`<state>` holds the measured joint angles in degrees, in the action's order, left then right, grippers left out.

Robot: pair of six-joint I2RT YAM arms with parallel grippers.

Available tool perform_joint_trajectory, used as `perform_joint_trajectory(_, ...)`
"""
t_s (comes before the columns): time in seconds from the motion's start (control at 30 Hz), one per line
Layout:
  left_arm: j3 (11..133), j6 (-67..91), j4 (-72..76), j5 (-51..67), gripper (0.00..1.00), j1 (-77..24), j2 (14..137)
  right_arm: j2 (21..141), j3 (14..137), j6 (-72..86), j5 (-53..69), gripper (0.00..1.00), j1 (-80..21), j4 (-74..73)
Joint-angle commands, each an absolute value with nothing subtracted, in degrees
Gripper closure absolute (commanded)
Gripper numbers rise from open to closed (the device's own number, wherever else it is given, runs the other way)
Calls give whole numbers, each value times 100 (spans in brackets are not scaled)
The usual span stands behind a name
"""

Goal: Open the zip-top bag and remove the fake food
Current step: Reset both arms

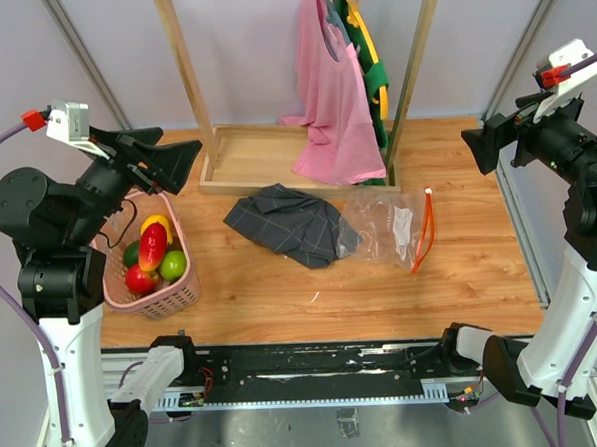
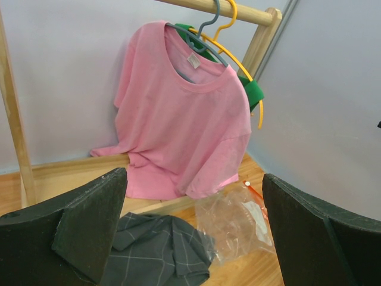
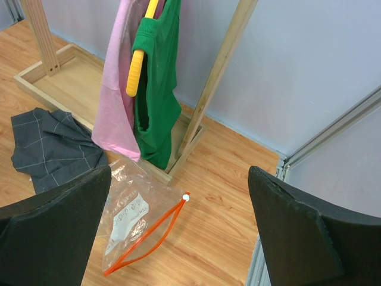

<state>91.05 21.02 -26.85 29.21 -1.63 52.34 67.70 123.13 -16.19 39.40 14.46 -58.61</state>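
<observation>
Plastic bag (image 3: 134, 217) below the right gripper (image 1: 483, 146) looks floppy, slippery; I'd pinch its stiffer orange strip (image 3: 146, 238); that one and the left gripper (image 1: 170, 155) gape wide, empty

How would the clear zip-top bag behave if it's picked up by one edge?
The zip-top bag looks empty and flat, so it is probably very light and floppy, sagging from the pinch. Its glossy crinkled film may slip; the orange-red zip strip seems the stiffer hold.

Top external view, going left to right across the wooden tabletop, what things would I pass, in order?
Pink basket holding the fake food → grey checked cloth → zip-top bag, its orange-red zip strip on the right side.
</observation>
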Motion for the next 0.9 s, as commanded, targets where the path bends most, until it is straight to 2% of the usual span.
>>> perform_joint_trajectory(0.0, 9079, 2063, -2547, 3014, 1, -132, 5229, 6715, 12317, -1526, 3902, 2, 1524, -5864)
perform_joint_trajectory(0.87, 8970, 2037, -2541, 3024, 1, -129, 5212, 6689, 12319, -1502, 3876, 2, 1526, -5860)
